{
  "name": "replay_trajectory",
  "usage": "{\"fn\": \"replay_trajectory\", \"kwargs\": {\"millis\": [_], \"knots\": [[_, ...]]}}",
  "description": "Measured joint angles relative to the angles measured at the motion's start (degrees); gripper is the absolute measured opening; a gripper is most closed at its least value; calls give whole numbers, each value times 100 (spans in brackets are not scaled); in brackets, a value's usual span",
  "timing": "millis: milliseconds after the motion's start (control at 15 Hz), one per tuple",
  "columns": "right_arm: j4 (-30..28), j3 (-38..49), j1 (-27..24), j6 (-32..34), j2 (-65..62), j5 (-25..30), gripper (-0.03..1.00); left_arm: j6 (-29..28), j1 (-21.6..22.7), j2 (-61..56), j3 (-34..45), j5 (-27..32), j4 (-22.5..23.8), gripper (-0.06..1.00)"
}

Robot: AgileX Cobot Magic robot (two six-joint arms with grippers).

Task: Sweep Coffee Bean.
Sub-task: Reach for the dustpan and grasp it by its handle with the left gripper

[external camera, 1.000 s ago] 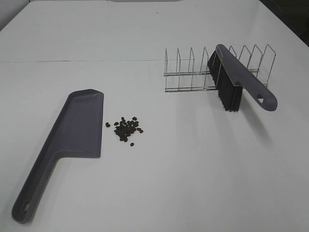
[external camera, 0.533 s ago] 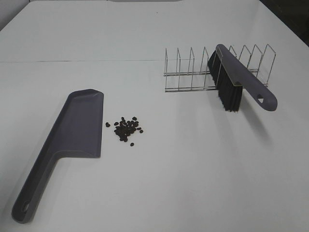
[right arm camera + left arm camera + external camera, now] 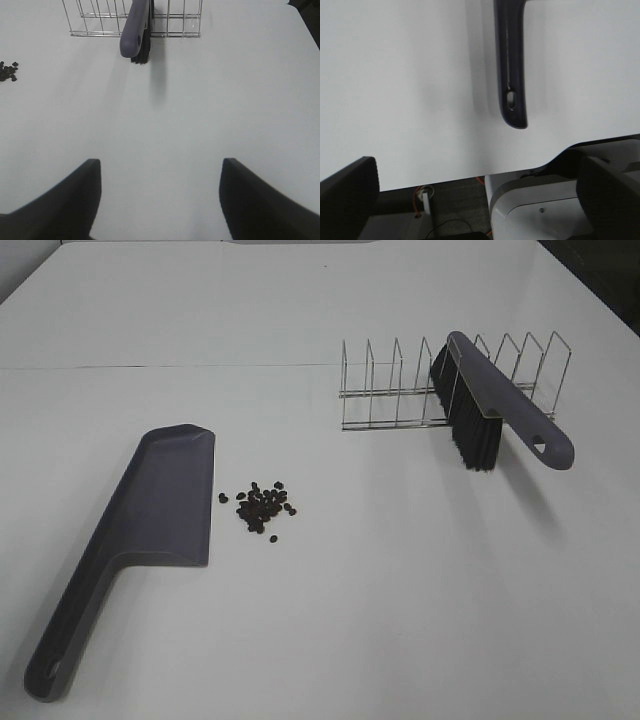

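Lying left of centre in the high view, the coffee bean (image 3: 262,508) cluster sits just beside the dustpan (image 3: 165,500); left gripper (image 3: 480,172) gapes wide and right gripper (image 3: 161,167) is part open, both empty.

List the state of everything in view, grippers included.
Grey plastic dustpan: lying flat on the white table, not held.
Dark brown coffee bean cluster: loose beside the dustpan, unswept.
Silver wire rack: upright.
Grey brush with black bristles: propped in the rack, bristles down, not held.
Left gripper: open, empty.
Right gripper: part open, empty.
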Motion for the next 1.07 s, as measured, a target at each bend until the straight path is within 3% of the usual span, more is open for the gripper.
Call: {"fn": "replay_trajectory", "kwargs": {"millis": [67,133,467,1067], "knots": [[0,0,0,0,0,0,58,-613,-241,584,29,-384,458,99],[0,0,0,0,0,0,58,-670,-292,934,34,-693,458,99],[0,0,0,0,0,0,58,223,-309,2498,34,-2194,-728,99],[0,0,0,0,0,0,58,178,-315,3684,6,-3008,-539,99]]}}
